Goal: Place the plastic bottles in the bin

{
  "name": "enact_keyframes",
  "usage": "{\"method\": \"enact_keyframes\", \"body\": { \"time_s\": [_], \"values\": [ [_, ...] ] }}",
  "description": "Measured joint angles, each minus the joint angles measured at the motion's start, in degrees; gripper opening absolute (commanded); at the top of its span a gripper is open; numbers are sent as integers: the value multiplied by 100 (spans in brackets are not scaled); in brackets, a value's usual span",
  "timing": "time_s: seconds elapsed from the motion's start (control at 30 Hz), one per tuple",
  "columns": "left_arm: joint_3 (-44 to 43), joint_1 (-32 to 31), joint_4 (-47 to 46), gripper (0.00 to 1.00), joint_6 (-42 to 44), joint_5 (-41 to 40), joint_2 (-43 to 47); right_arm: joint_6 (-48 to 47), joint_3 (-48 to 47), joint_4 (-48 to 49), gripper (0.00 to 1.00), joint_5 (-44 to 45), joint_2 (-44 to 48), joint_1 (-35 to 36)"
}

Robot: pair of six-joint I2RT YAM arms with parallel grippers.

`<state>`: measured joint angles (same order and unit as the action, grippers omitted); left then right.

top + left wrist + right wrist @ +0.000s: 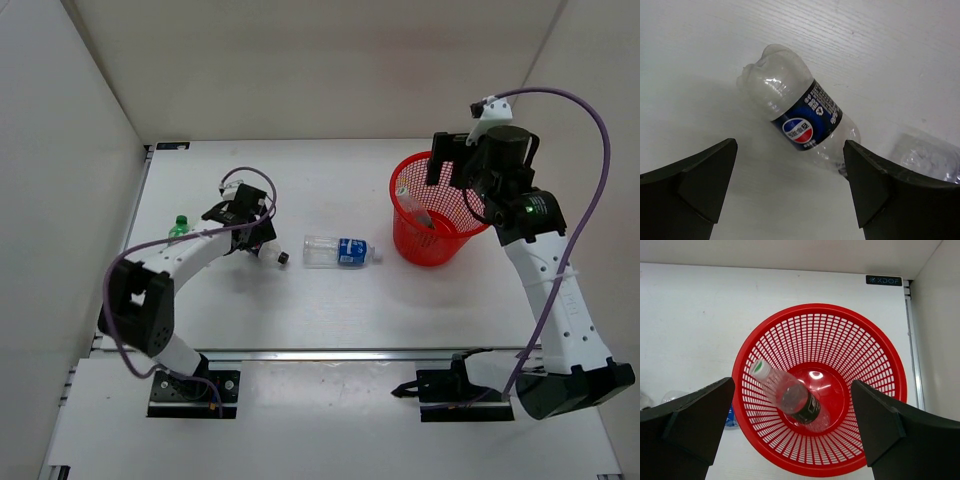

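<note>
A clear bottle with a blue-red label [800, 120] lies on the table just beyond my open left gripper [790, 145], not between the fingers; in the top view this bottle [270, 255] lies beside the left gripper [250, 225]. A clear blue-labelled bottle [340, 250] lies mid-table, and its clear end [930, 157] shows in the left wrist view. An all-green bottle [180, 225] lies at the far left, partly hidden by the arm. The red mesh bin [432, 210] holds a dark-labelled bottle [792, 397] leaning inside it. My right gripper [792, 382] is open and empty above the bin [820, 310].
White walls enclose the table on the left, back and right. A black tag [883, 280] sits at the table's back edge behind the bin. Both arm bases [195, 390] are bolted at the near edge.
</note>
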<state>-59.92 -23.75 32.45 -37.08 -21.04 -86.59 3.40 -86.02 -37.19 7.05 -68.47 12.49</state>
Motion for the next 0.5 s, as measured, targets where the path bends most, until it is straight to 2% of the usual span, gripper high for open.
{"method": "enact_keyframes", "body": {
  "time_s": [0.13,0.33,0.43,0.5],
  "values": [
    [-188,0,-146,99,-120,2,-706,-2,2,-72,99,177,190,-96],
    [-195,0,-363,98,-260,59,-1178,2,262,-92,99,197,678,-852],
    [-197,-31,-463,88,-286,66,-1344,2,472,-129,99,199,859,-1152],
    [-205,-72,-466,73,-304,63,-1432,0,557,-197,99,199,872,-1239]
  ]
}}
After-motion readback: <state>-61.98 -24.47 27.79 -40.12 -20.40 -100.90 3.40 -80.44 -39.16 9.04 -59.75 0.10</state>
